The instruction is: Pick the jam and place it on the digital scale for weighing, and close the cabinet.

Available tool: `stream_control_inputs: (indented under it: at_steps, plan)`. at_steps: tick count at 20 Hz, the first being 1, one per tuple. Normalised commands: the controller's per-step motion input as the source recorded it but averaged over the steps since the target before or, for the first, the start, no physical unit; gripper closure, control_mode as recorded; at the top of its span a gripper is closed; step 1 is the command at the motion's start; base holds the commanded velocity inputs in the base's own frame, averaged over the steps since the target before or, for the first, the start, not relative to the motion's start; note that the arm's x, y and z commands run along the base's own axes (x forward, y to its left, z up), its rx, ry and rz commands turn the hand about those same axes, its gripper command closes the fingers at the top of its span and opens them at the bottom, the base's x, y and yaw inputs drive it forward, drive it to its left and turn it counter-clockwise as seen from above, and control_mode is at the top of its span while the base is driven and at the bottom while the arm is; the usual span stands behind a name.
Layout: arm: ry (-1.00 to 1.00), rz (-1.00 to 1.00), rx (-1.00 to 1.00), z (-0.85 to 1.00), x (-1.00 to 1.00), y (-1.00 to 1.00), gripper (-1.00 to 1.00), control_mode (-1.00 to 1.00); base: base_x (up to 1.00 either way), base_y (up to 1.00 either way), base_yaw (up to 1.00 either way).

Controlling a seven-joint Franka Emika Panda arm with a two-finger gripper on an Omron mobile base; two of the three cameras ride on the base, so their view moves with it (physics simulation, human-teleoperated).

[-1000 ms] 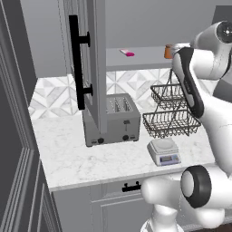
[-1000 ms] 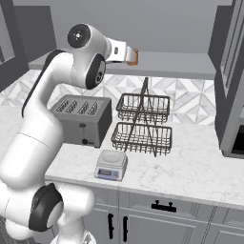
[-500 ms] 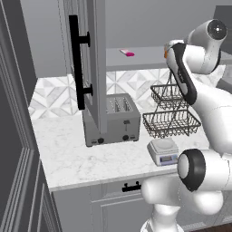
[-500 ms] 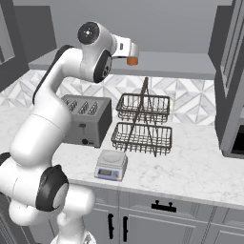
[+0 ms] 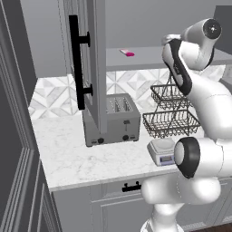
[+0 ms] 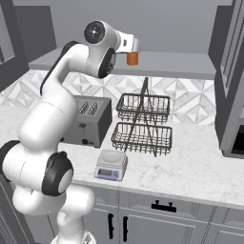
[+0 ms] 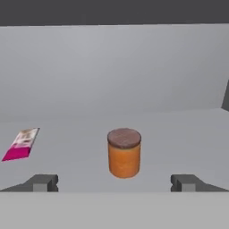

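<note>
The jam [image 7: 124,153], a small orange jar with a dark brown lid, stands upright on the open cabinet's shelf [image 6: 167,66]. My gripper [image 7: 114,183] is open just short of the jar, one fingertip to each side, touching nothing. From the right base, the hand [image 6: 129,45] hovers at the shelf's front edge, appearing just above the jam [image 6: 132,58]. The cabinet door [image 5: 93,68] with its long black handle [image 5: 77,63] stands swung open. On the counter below sits the white digital scale [image 6: 111,165] [image 5: 162,151], its plate bare.
A flat pink-and-white packet [image 7: 21,144] [image 5: 127,53] lies on the shelf left of the jar. A grey toaster [image 6: 86,120] and a two-tier wire basket rack [image 6: 143,125] stand on the marble counter [image 5: 77,158] behind the scale. Drawers with short black handles [image 6: 162,207] run below.
The arm has reached further in toward the shelf, bringing the hand up to the jam. The jar has not moved and the jaws have stayed open.
</note>
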Motion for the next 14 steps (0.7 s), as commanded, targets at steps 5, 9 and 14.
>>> stream_control_inputs:
  at_steps: [5,9,14]
  plan:
    - [0.0,0.0,0.0,0.0,0.44,0.0,-1.0,-1.0,0.0,0.0,0.0]
    - [0.01,0.0,0.0,0.0,0.38,-0.01,-1.0,-1.0,0.0,0.0,0.0]
    - [0.03,0.0,0.0,-0.1,0.34,-0.11,-1.0,-1.0,0.0,0.0,0.0]
